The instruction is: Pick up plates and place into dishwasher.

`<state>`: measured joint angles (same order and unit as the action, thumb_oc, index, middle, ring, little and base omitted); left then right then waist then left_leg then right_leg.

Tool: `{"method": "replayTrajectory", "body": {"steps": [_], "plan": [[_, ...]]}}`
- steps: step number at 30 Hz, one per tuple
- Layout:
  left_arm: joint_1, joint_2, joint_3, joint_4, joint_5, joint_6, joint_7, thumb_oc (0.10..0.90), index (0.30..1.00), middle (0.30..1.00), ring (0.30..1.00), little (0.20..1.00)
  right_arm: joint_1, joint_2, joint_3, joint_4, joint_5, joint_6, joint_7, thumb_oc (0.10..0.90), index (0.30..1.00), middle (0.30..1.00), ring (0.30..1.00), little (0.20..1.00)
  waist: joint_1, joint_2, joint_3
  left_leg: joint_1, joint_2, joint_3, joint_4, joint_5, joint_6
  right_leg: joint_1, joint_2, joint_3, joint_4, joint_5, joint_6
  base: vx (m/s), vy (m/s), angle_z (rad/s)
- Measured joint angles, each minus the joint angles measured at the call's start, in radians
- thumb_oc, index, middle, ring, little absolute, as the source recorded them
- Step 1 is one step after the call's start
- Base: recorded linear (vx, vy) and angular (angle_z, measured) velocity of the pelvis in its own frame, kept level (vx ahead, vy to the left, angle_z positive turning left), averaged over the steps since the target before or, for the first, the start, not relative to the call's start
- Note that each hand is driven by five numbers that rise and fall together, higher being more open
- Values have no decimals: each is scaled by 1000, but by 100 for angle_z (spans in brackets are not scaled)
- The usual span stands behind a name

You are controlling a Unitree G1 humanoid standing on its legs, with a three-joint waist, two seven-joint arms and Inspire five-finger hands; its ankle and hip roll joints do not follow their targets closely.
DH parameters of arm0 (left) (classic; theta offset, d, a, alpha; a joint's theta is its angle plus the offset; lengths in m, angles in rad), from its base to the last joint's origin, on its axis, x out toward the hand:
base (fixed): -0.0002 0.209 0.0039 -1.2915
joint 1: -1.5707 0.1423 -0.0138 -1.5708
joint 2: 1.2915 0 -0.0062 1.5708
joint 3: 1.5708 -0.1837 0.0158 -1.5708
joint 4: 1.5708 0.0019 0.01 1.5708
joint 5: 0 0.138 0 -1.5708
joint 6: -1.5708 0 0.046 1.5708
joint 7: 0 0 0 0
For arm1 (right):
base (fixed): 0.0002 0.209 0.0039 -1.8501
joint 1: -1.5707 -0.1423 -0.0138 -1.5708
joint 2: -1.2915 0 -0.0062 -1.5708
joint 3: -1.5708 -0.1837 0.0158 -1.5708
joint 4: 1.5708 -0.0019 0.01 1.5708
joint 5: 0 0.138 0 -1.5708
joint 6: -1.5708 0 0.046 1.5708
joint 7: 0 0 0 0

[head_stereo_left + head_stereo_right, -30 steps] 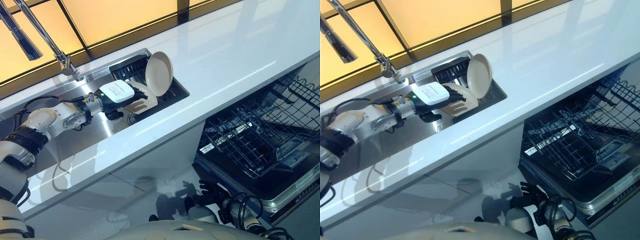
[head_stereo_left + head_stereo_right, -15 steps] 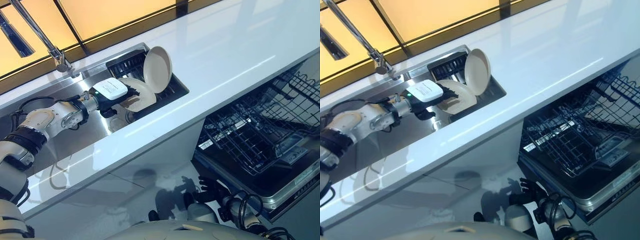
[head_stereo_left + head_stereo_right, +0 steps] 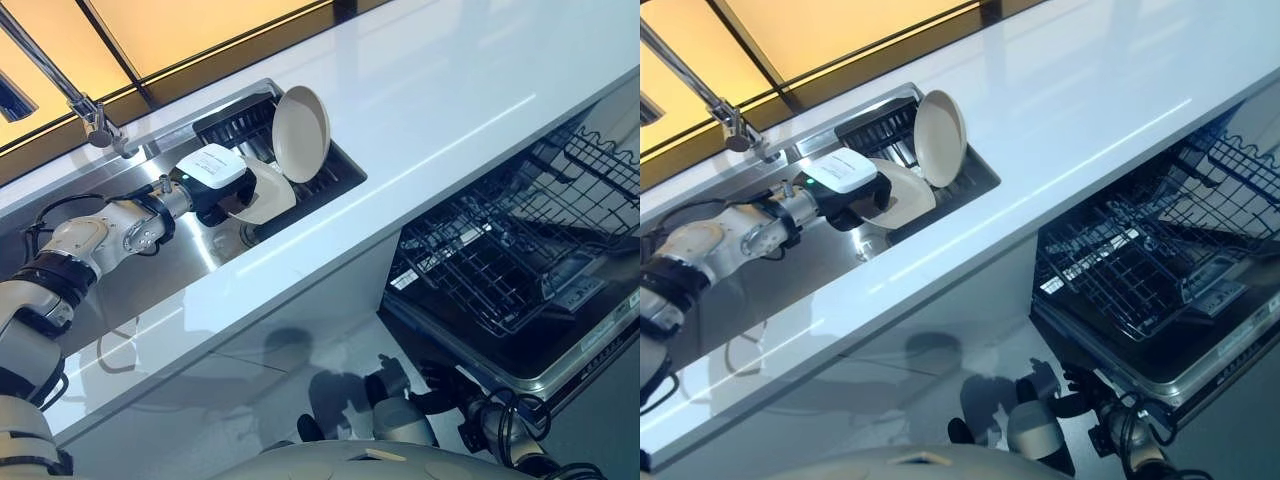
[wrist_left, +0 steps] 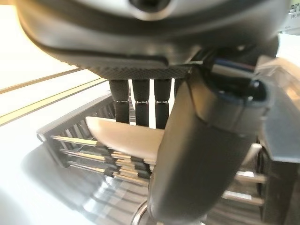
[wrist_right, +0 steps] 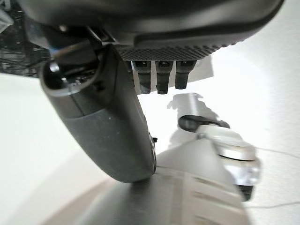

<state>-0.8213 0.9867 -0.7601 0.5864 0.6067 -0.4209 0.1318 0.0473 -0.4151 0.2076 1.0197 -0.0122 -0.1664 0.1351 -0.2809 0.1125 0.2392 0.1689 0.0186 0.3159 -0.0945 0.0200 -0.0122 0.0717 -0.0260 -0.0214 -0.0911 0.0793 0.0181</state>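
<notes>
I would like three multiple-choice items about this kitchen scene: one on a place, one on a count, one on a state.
1. Where is the plate that the left hand holds?
A. over the sink
B. in the dishwasher
C. on the floor

2. How many plates show at the sink?
A. one
B. two
C. four

3. What is the state of the dishwasher?
A. shut
B. open, rack empty
C. open, full of plates

Answers:
1. A: the left hand pinches the held plate between its thumb and fingers over the sink.
2. B: the held plate and the upright plate, which stands behind it in the black drainer.
3. B: the dishwasher is open and its rack holds no plates.
</notes>
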Motion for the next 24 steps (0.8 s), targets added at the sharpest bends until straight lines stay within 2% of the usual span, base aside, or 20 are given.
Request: {"method": "replayTrajectory", "body": {"steps": [5, 8, 24], "plan": [[-5, -71, 18, 83, -21, 27, 31, 100, 300, 300, 300, 200, 23, -9, 2, 1, 0, 4, 7, 800, 900, 900, 900, 900, -17, -2, 11, -3, -1, 7, 0, -2, 3, -9, -2, 12, 0, 0, 5, 41, 62, -6], [-5, -76, 29, 104, -29, 37, 38, 100, 300, 300, 300, 200, 30, -9, 2, 0, 0, 3, 7, 800, 900, 900, 900, 900, -26, -3, 12, -3, -3, 13, 0, -3, 5, -9, -2, 14, 0, 8, 3, 0, 0, 0], [2, -85, 29, 113, -32, 48, 102, 100, 300, 300, 300, 200, 28, -11, 2, -7, -19, -29, 26, 800, 900, 900, 900, 900, -19, -14, 19, 10, -5, 14, -1, -3, 9, 6, -4, 12, 0, 10, 7, -9, -10, 0]]}}
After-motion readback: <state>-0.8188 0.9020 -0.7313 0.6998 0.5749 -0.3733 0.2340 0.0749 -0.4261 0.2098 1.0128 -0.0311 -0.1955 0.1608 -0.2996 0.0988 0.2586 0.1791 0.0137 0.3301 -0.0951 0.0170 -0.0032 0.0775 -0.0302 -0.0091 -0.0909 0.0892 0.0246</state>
